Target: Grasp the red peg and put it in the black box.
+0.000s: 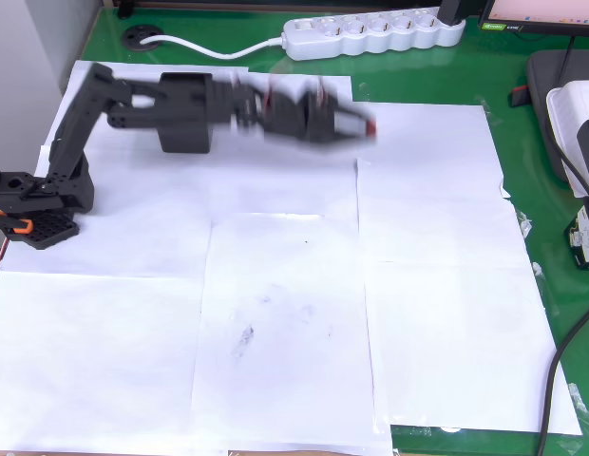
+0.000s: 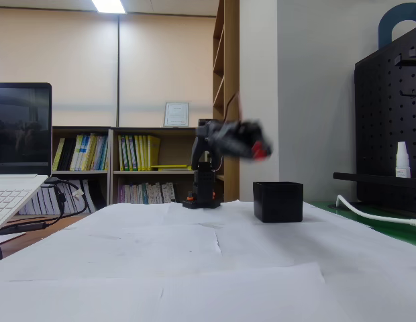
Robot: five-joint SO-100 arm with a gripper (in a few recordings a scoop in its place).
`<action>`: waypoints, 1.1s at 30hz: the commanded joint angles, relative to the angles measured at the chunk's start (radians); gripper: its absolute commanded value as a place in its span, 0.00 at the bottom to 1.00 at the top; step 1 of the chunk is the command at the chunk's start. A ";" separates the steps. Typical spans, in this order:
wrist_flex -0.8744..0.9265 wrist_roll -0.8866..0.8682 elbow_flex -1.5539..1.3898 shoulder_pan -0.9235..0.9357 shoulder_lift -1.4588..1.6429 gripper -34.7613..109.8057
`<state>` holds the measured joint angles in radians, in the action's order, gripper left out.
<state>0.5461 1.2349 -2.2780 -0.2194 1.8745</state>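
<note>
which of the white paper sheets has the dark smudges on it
The lower middle white paper sheet in the overhead view: faint grey smudges mark its centre, while the sheets around it look plain.

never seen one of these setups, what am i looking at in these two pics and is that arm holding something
It is a small black robot arm with a two-finger tool at its tip. One picture looks straight down from above; the other is taken low, from table level. White paper sheets cover a green table. The low view shows a black box standing on the paper. A white power strip lies at the table's back edge. The arm is blurred by motion, but the tool holds a small red object at its tip.
</note>
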 commanded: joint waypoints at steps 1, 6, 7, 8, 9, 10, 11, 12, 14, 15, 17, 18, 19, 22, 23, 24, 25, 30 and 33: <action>0.209 -0.040 -0.140 -0.161 -0.287 0.24; 0.528 -0.067 0.012 -0.376 -0.508 0.24; 0.574 -0.067 0.067 -0.413 -0.548 0.24; 0.624 -0.061 0.117 -0.443 -0.583 0.24; 0.669 -0.060 0.164 -0.469 -0.615 0.24; 0.715 -0.063 0.204 -0.489 -0.643 0.24; 0.765 -0.061 0.241 -0.503 -0.658 0.24; 0.825 -0.055 0.278 -0.508 -0.670 0.24; 0.916 -0.058 0.354 -0.497 -0.680 0.24; 0.943 -0.063 0.394 -0.482 -0.680 0.24; 0.959 -0.066 0.476 -0.446 -0.680 0.24; 0.959 -0.066 0.511 -0.430 -0.680 0.24; 0.960 -0.066 0.541 -0.416 -0.680 0.24; 0.988 -0.043 0.609 -0.391 -0.675 0.24; 1.005 -0.041 0.617 -0.390 -0.675 0.24; 1.017 -0.043 0.620 -0.390 -0.675 0.24; 1.026 -0.048 0.621 -0.396 -0.675 0.24; 1.075 -0.081 0.586 -0.440 -0.675 0.24; 1.091 -0.048 0.578 -0.436 -0.675 0.48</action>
<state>1.6122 1.1536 -1.6383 -0.6412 1.2533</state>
